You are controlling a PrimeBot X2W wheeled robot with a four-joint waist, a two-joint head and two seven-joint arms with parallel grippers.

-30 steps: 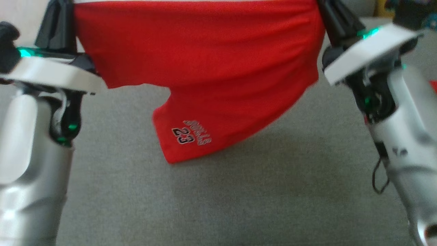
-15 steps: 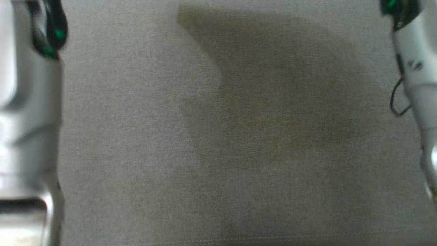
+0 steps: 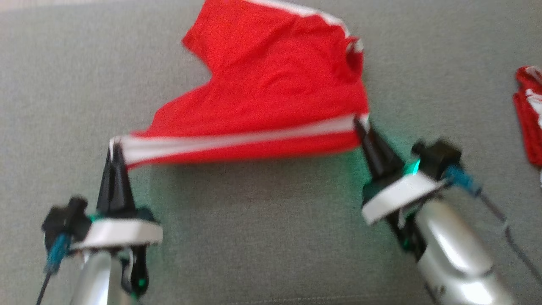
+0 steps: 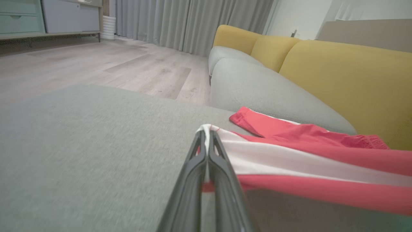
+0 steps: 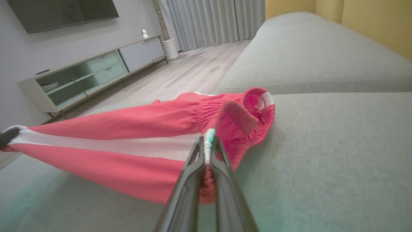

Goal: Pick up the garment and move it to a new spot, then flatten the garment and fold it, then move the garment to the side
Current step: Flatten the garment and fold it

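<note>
Over the grey cushion (image 3: 254, 237), one red garment (image 3: 271, 97) stretches between left gripper (image 3: 114, 146) and right gripper (image 3: 360, 123), both clamped on its striped edge; a second red cloth (image 3: 529, 114) lies well apart.

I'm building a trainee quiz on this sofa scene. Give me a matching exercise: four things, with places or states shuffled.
1. red fabric shorts with white side stripes
2. left end effector
3. right end effector
4. crumpled red-and-white cloth

a. shut on the elastic waistband
b. lying apart, far right
c. stretched between two grips
d. shut on the leg hem

Pairs: 1-c, 2-d, 3-a, 4-b
</note>
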